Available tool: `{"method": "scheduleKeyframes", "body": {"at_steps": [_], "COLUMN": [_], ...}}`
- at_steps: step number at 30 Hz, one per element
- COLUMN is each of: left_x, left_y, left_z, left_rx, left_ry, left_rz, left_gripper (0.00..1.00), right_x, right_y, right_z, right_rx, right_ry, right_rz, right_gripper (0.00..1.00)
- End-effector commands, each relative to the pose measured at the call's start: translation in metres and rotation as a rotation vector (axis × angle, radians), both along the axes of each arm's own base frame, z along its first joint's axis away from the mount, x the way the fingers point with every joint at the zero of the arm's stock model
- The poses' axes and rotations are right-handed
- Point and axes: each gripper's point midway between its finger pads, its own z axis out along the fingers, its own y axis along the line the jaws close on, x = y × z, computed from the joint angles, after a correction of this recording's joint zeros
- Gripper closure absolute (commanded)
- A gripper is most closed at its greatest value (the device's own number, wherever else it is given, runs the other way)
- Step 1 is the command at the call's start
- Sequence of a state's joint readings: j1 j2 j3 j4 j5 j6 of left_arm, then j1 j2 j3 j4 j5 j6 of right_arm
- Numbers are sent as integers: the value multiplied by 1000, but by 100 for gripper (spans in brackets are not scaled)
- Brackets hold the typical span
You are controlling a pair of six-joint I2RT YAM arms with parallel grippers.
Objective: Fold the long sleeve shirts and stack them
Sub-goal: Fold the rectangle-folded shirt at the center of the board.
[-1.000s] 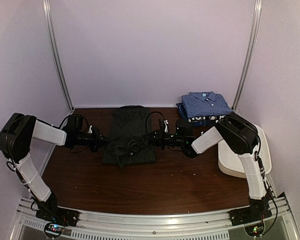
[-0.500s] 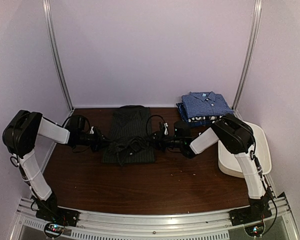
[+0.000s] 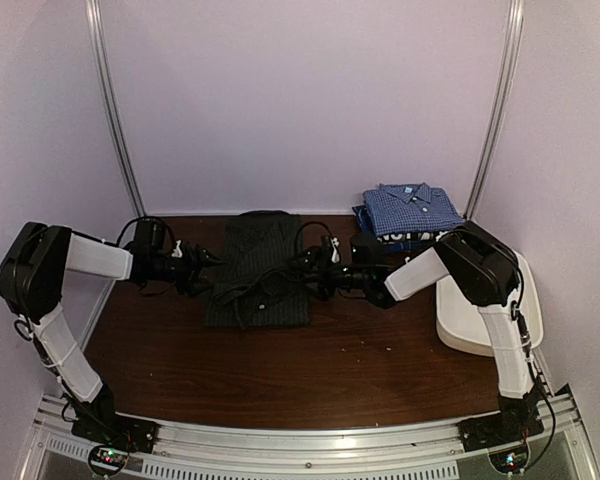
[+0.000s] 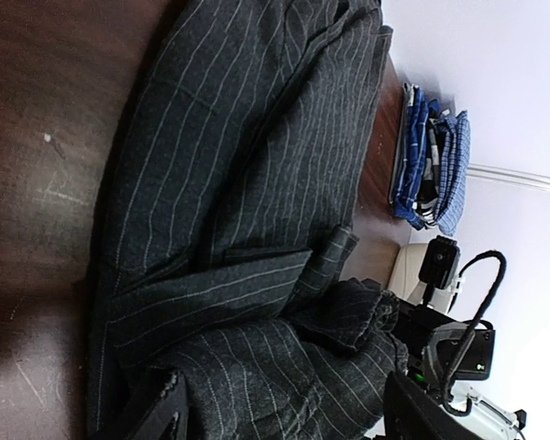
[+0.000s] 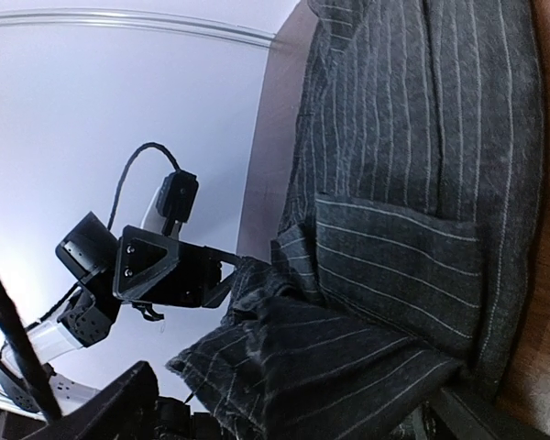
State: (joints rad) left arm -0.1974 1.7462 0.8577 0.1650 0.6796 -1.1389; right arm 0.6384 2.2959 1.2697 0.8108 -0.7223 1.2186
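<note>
**Bare wood up front, middle and back right blocked**

The near half of the table [image 3: 310, 375] is bare wood from side to side, between the arm bases and the pinstriped shirt [image 3: 262, 250]. That shirt lies mid-table, running toward the back wall, with a rumpled heap at its near end. Both arms reach level across the middle. The left gripper [image 3: 208, 268] is at the shirt's left edge and the right gripper [image 3: 305, 275] at its right, each with jaws spread around bunched cloth. A blue checked shirt [image 3: 410, 205] stacked on a navy shirt [image 3: 408, 240] fills the back right corner. A white tub [image 3: 485, 325] sits at the right edge, partly behind the right arm.
</note>
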Motion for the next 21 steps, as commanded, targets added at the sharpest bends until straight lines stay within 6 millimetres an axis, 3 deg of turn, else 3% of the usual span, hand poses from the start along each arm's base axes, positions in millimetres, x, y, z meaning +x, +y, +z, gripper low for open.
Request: {"method": "scheduleKeyframes", "body": {"at_steps": [1, 11, 16, 21], "left_x": [15, 19, -8, -45], "left_y": [9, 26, 31, 21], "left_z": [30, 57, 53, 39], "left_rx": [44, 177, 238, 303], "left_ry": [-119, -215, -210, -185], "left_rz": [9, 20, 5, -33], "left_gripper": [25, 23, 26, 44], "right_x": [8, 13, 7, -5], "right_y": [-10, -19, -26, -27], "right_z": [30, 38, 41, 32], "right_rx": [-15, -161, -287, -475], "right_ry": [-90, -172, -246, -322], "right_rz": [-22, -38, -27, 0], "right_gripper": [0, 0, 0, 0]}}
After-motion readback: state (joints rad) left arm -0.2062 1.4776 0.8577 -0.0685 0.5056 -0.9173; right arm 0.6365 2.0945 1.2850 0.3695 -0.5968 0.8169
